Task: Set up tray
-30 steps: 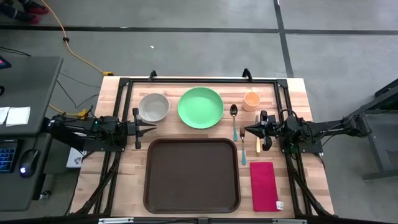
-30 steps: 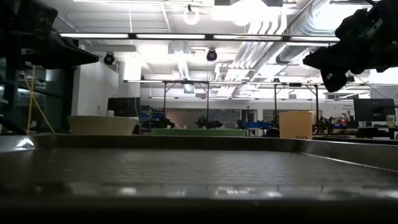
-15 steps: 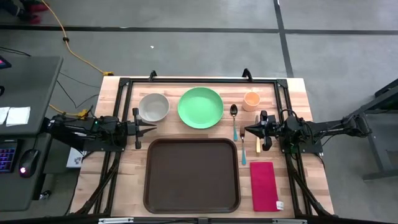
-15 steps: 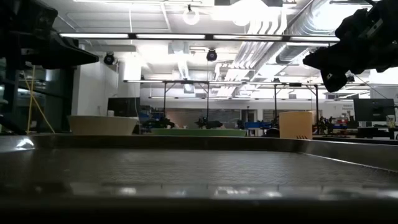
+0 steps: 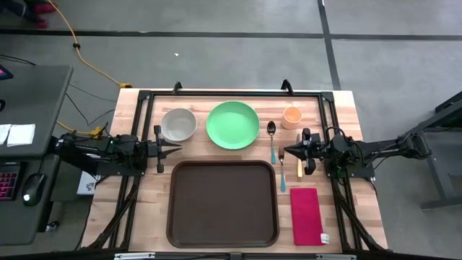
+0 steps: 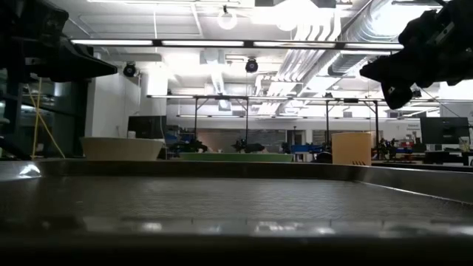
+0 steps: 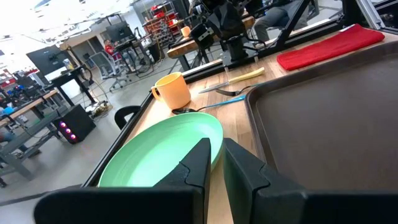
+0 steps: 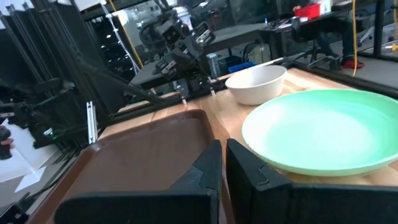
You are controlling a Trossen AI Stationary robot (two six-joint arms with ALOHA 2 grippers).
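The dark brown tray (image 5: 222, 204) lies flat at the table's near middle. Beyond it stand a white bowl (image 5: 178, 124), a green plate (image 5: 232, 125) and an orange cup (image 5: 291, 116). A spoon (image 5: 271, 137), a fork (image 5: 281, 173) and a yellow-handled knife (image 5: 299, 166) lie right of the tray. A red napkin (image 5: 306, 215) lies flat at the near right. My left gripper (image 5: 177, 149) hovers level off the tray's far left corner, slightly open and holding nothing. My right gripper (image 5: 287, 151) hovers level above the cutlery, shut and holding nothing. The two point at each other.
A black frame (image 5: 231, 92) borders the table's far and side edges. In the low view the tray's rim (image 6: 222, 170) fills the foreground, with the bowl (image 6: 122, 148) and cup (image 6: 351, 148) behind it. Bare wood lies left of the tray (image 5: 151, 209).
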